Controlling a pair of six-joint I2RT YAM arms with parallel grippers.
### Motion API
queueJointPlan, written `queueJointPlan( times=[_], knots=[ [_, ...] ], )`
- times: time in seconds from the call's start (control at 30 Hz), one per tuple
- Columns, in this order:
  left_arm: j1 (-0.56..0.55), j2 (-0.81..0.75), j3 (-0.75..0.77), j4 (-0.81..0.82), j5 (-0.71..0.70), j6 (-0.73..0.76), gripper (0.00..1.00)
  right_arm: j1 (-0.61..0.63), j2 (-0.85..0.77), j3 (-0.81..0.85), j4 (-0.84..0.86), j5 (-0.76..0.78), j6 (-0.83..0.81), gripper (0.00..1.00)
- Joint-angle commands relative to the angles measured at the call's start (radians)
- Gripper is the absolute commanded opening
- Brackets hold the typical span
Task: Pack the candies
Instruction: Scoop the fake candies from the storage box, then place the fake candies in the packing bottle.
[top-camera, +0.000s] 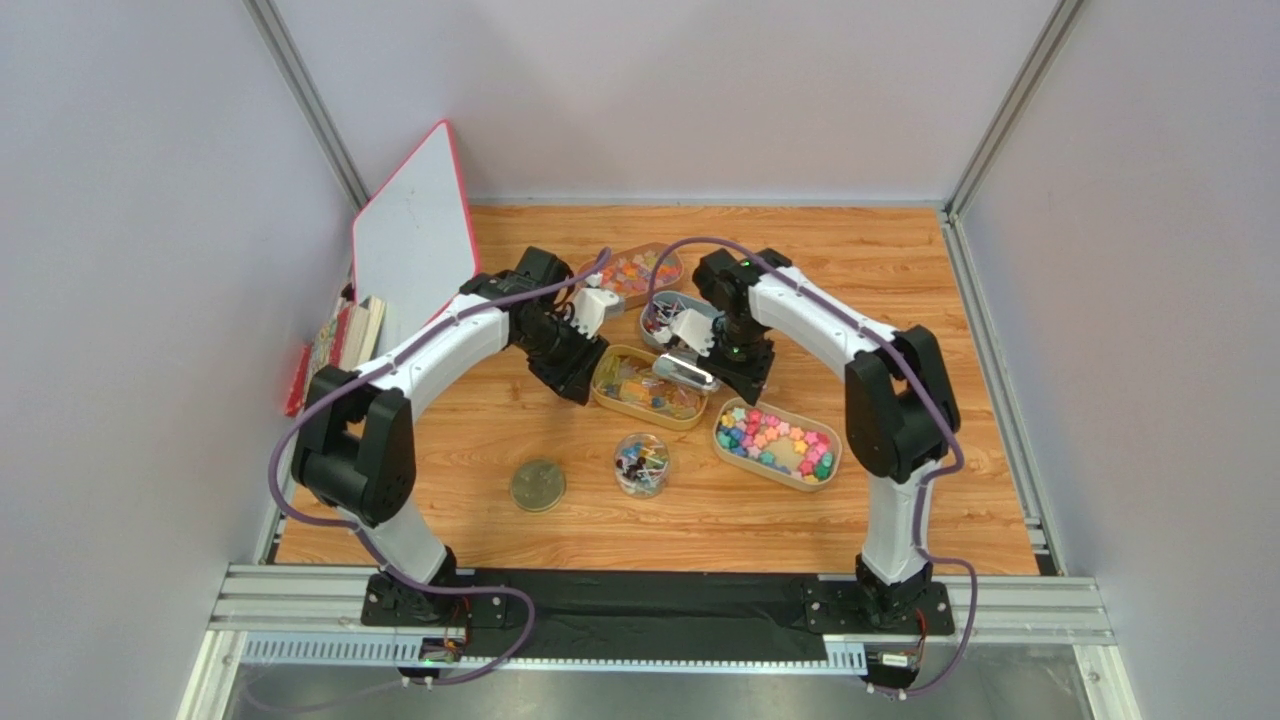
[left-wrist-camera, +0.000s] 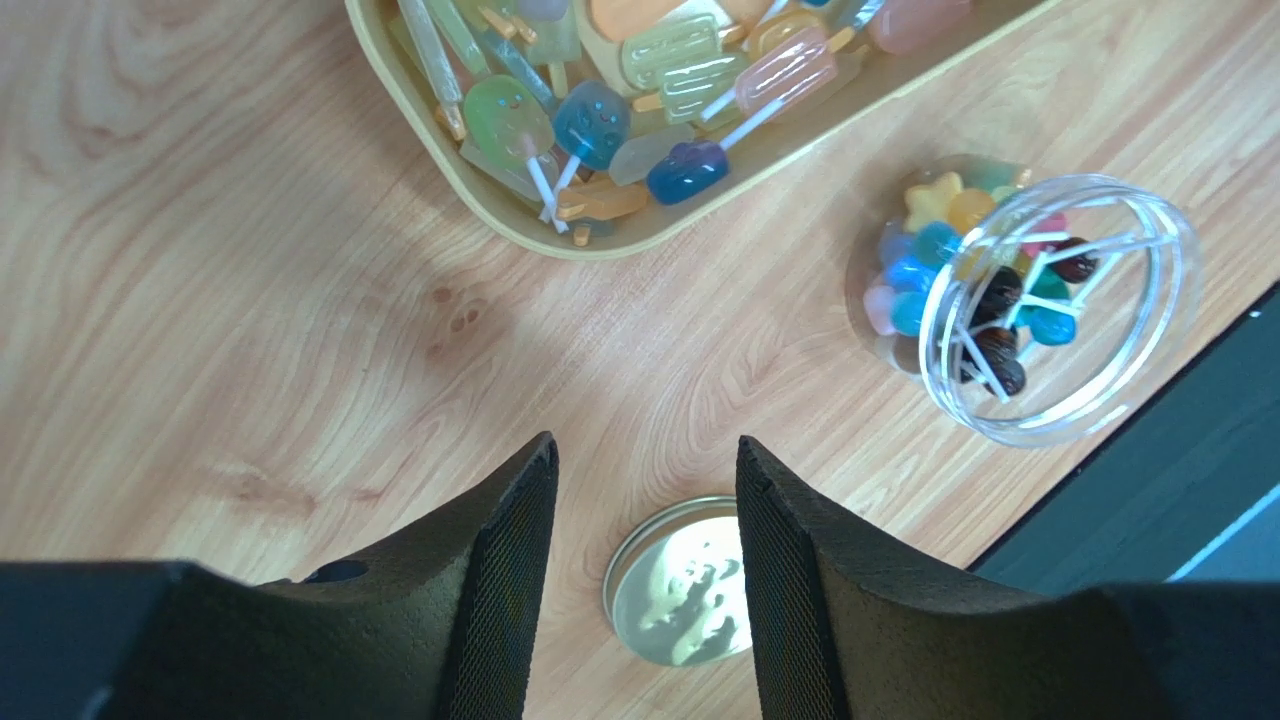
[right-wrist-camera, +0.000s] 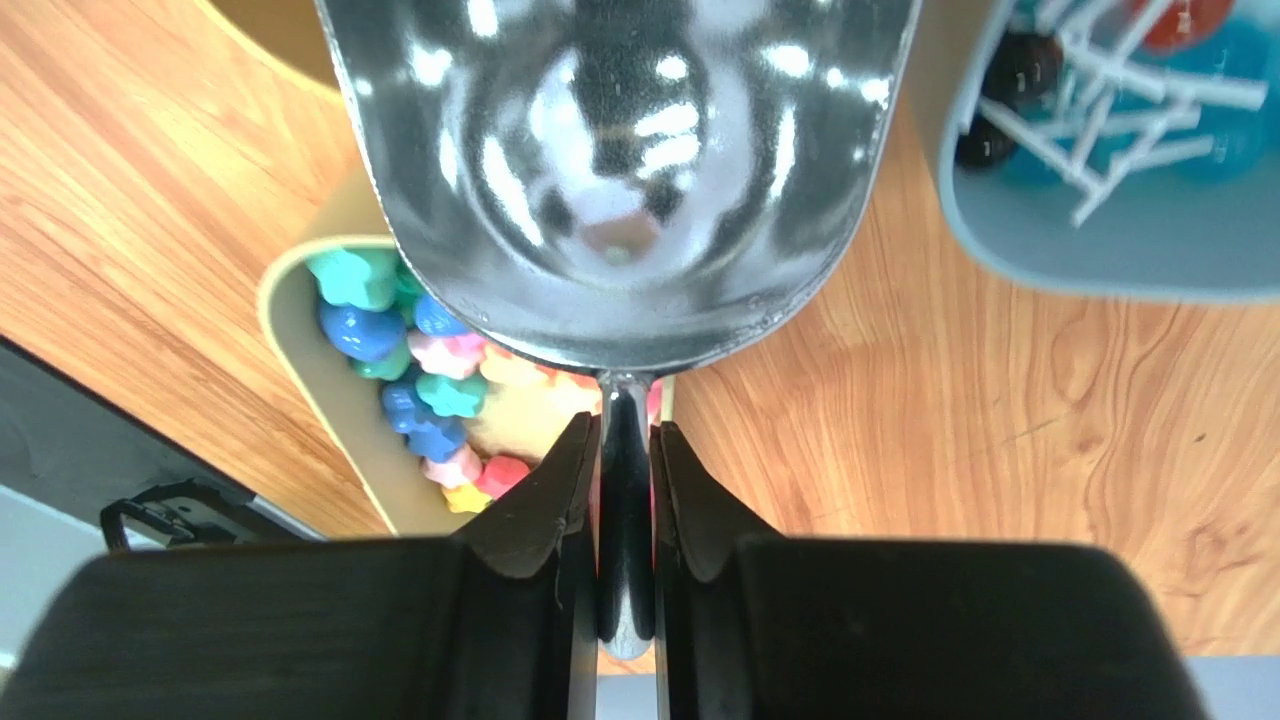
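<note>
Right gripper (right-wrist-camera: 625, 450) clamps the handle of the empty steel scoop (right-wrist-camera: 616, 180); left gripper (left-wrist-camera: 643, 495) hangs parted, empty. Star candies (top-camera: 775, 443) lie at 3 o'clock from the jar (top-camera: 643, 462): dig shallow, lift level, tip slowly.

The left arm (top-camera: 403, 375) and right arm (top-camera: 842, 333) are a matched pair: white shells on the long links and chunky black housings at every joint. A purplish-grey cable (top-camera: 275, 458) trails loosely along each one. The bases (top-camera: 406, 597) are black blocks. Up close, the left gripper (left-wrist-camera: 646, 443) has black wedge-shaped fingers (left-wrist-camera: 504, 578) with a fine mesh texture. The right gripper (right-wrist-camera: 624, 425) looks matte black and smoother.
</note>
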Motion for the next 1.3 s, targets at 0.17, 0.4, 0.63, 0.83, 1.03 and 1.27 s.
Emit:
queueJointPlan(
  times=[0.17,0.4,0.63,0.83,1.03,1.27],
  knots=[
    [0.002,-0.148,0.071,-0.045,-0.081,0.053,0.59,-0.007,-0.300,-0.253,0.286,-0.069,-0.096,0.00],
    [0.001,-0.169,0.035,-0.004,-0.280,0.036,1.00,0.033,-0.432,-0.307,0.114,0.037,-0.272,0.00],
    [-0.013,-0.217,0.035,0.019,-0.316,0.012,1.00,0.148,-0.469,-0.351,-0.047,0.233,-0.392,0.00],
    [-0.024,-0.205,-0.002,0.053,-0.261,-0.071,1.00,0.234,-0.378,-0.224,-0.185,0.358,-0.336,0.00],
    [-0.029,-0.191,-0.016,0.050,-0.222,-0.127,1.00,0.323,-0.285,-0.112,-0.276,0.509,-0.320,0.00],
    [-0.036,-0.177,-0.015,0.064,-0.211,-0.127,0.95,0.400,-0.249,-0.109,-0.345,0.630,-0.334,0.00]
  ],
)
